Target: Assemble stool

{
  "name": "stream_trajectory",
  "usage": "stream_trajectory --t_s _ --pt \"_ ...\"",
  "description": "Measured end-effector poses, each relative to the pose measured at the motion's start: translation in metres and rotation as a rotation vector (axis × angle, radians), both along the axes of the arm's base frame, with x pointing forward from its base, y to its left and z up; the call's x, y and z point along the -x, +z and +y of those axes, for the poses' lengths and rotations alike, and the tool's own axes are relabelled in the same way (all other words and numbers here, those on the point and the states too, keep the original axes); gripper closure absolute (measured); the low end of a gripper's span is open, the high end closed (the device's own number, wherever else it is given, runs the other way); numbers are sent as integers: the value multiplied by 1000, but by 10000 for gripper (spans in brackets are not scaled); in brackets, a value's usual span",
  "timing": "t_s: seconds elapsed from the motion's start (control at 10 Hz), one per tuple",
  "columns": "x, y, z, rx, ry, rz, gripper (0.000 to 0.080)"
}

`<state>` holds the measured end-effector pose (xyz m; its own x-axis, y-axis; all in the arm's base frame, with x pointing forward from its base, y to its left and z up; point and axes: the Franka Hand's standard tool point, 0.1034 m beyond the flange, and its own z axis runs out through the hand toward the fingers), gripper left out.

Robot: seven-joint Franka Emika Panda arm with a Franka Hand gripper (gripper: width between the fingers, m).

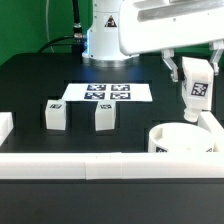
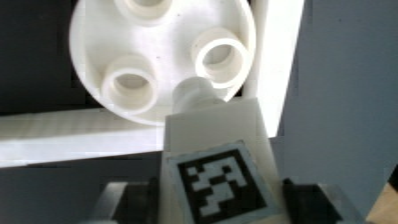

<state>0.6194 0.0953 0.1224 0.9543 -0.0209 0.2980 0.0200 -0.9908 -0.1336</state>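
Observation:
My gripper (image 1: 194, 74) is shut on a white stool leg (image 1: 198, 92) with a black-and-white tag, and holds it in the air at the exterior view's right. The round white seat (image 1: 166, 136) lies just below it, against the front rail. In the wrist view the held leg (image 2: 221, 150) points toward the seat (image 2: 164, 40), whose round holes face the camera. A dark finger (image 2: 128, 200) presses on each side of the leg. Two more tagged legs (image 1: 55, 115) (image 1: 104, 117) stand on the black table, left of the seat.
The marker board (image 1: 105, 92) lies flat at the back centre, in front of the robot base. A long white rail (image 1: 90, 165) runs along the front edge. A white rail piece (image 1: 5, 126) sits at the exterior view's left, and another white block (image 1: 212, 124) stands right of the seat.

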Motion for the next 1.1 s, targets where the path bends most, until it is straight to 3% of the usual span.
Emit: stream_trajectory --t_s 0.4,0.7,1.1 --pt "1 -2 1 -2 -3 2 475" --pt "7 -18 22 -38 -13 1 475" --pt "6 -22 24 -35 1 -6 475"
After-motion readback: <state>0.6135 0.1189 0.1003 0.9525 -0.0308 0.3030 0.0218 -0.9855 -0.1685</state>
